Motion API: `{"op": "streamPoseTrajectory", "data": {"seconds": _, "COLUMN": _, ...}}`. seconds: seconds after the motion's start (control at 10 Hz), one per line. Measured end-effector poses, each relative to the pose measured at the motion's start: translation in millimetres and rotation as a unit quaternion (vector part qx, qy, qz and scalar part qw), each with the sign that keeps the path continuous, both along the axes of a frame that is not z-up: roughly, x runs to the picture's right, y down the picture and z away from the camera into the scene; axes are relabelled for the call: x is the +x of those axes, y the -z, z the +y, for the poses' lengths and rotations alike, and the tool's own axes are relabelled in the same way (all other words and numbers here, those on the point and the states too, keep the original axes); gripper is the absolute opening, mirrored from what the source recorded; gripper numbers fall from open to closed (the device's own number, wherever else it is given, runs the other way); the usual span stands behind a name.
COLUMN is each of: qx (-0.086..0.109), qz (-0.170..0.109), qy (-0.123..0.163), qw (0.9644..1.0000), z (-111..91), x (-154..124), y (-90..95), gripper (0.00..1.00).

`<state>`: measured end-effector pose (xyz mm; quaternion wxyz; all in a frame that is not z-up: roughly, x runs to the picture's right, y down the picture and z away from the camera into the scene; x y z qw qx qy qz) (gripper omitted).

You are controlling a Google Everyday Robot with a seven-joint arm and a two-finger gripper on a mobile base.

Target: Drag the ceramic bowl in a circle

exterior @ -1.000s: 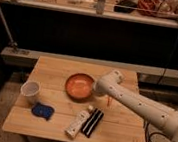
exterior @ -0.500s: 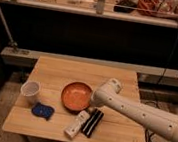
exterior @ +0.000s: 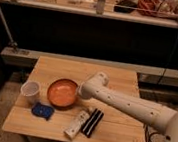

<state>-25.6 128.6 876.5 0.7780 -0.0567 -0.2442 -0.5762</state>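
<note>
The ceramic bowl (exterior: 62, 92), orange-red with a darker rim, sits on the wooden table (exterior: 121, 78) left of centre, toward the front. My white arm reaches in from the right, and my gripper (exterior: 81, 91) is at the bowl's right rim, hidden behind the wrist housing. The bowl looks empty.
A small white cup (exterior: 30, 91) stands left of the bowl, close to it. A blue object (exterior: 42, 110) lies in front of the cup. A white tube (exterior: 77, 124) and a black bar (exterior: 93, 123) lie side by side near the front edge. A railing runs behind the table.
The bowl has slid left and toward the front of the table, now close to the white cup. My arm followed it, the wrist swinging left.
</note>
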Motion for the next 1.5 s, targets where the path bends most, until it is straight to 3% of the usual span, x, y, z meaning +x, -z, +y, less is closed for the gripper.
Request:
{"op": "streamPoseTrajectory", "data": {"seconds": 0.3, "qx": 0.022, "qz": -0.010, "qy": -0.005, "qw": 0.9997, "z": -40.0, "x": -7.8, "y": -27.1, "gripper": 0.07}}
{"op": "streamPoseTrajectory", "data": {"seconds": 0.5, "qx": 0.023, "qz": 0.010, "qy": -0.030, "qw": 0.9992, "z": -52.8, "x": 10.3, "y": -39.2, "gripper": 0.07}}
{"op": "streamPoseTrajectory", "data": {"seconds": 0.7, "qx": 0.019, "qz": 0.040, "qy": -0.063, "qw": 0.9971, "z": -52.8, "x": 44.1, "y": -42.6, "gripper": 0.07}}
{"op": "streamPoseTrajectory", "data": {"seconds": 0.9, "qx": 0.009, "qz": 0.071, "qy": -0.093, "qw": 0.9931, "z": -42.5, "x": 73.8, "y": -39.2, "gripper": 0.07}}
{"op": "streamPoseTrajectory", "data": {"seconds": 1.2, "qx": 0.002, "qz": 0.100, "qy": -0.116, "qw": 0.9882, "z": -12.5, "x": 90.0, "y": -20.4, "gripper": 0.07}}
{"op": "streamPoseTrajectory", "data": {"seconds": 1.5, "qx": -0.005, "qz": 0.107, "qy": -0.096, "qw": 0.9896, "z": 12.8, "x": 81.1, "y": 2.8, "gripper": 0.07}}
